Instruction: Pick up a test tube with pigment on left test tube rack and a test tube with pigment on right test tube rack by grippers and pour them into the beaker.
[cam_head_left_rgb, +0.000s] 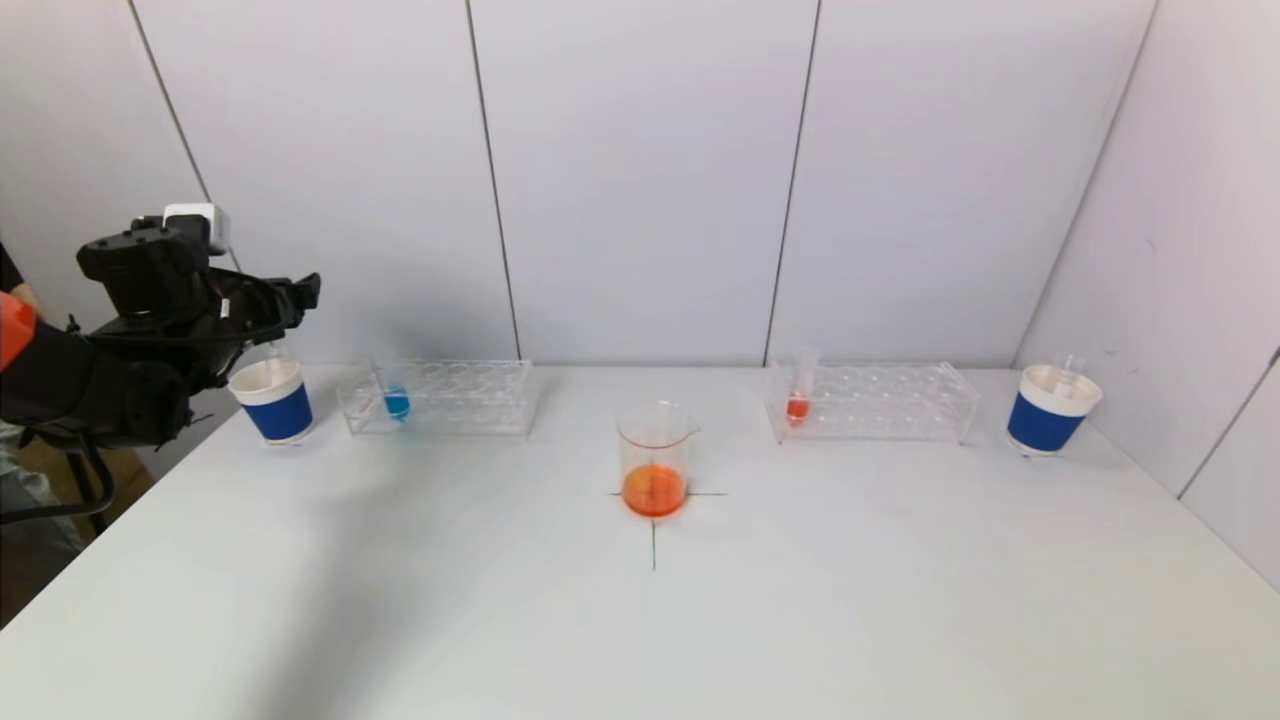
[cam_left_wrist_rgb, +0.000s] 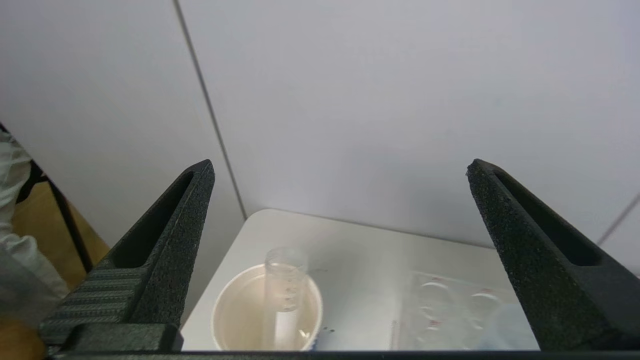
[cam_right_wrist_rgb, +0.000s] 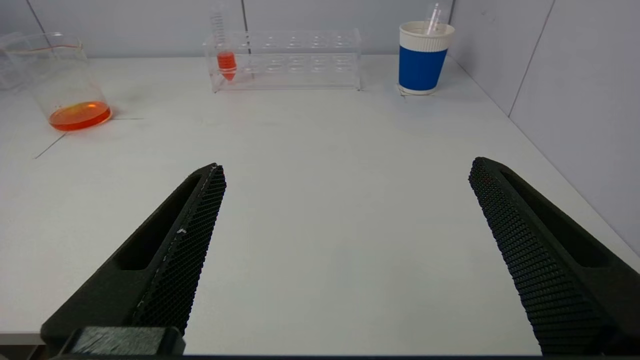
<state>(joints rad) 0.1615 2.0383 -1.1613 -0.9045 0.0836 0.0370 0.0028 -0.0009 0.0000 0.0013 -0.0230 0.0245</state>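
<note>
A clear beaker (cam_head_left_rgb: 655, 455) (cam_right_wrist_rgb: 62, 82) holding orange liquid stands on a cross mark mid-table. In the left test tube rack (cam_head_left_rgb: 470, 400) (cam_left_wrist_rgb: 450, 310) stands a test tube with blue pigment (cam_head_left_rgb: 396, 398). In the right test tube rack (cam_head_left_rgb: 890, 402) (cam_right_wrist_rgb: 300, 60) stands one with orange-red pigment (cam_head_left_rgb: 797, 403) (cam_right_wrist_rgb: 226, 62). My left gripper (cam_head_left_rgb: 300, 292) (cam_left_wrist_rgb: 341, 165) hangs open and empty, high above the left blue cup (cam_head_left_rgb: 273, 402) (cam_left_wrist_rgb: 240, 320). My right gripper (cam_right_wrist_rgb: 347, 165) is open and empty over the near right of the table, outside the head view.
An empty clear tube (cam_left_wrist_rgb: 285, 280) stands in the left cup. The right blue cup (cam_head_left_rgb: 1052, 410) (cam_right_wrist_rgb: 424, 60) at the far right also holds an empty tube. Grey wall panels close the back and right. The table's left edge lies beside the left cup.
</note>
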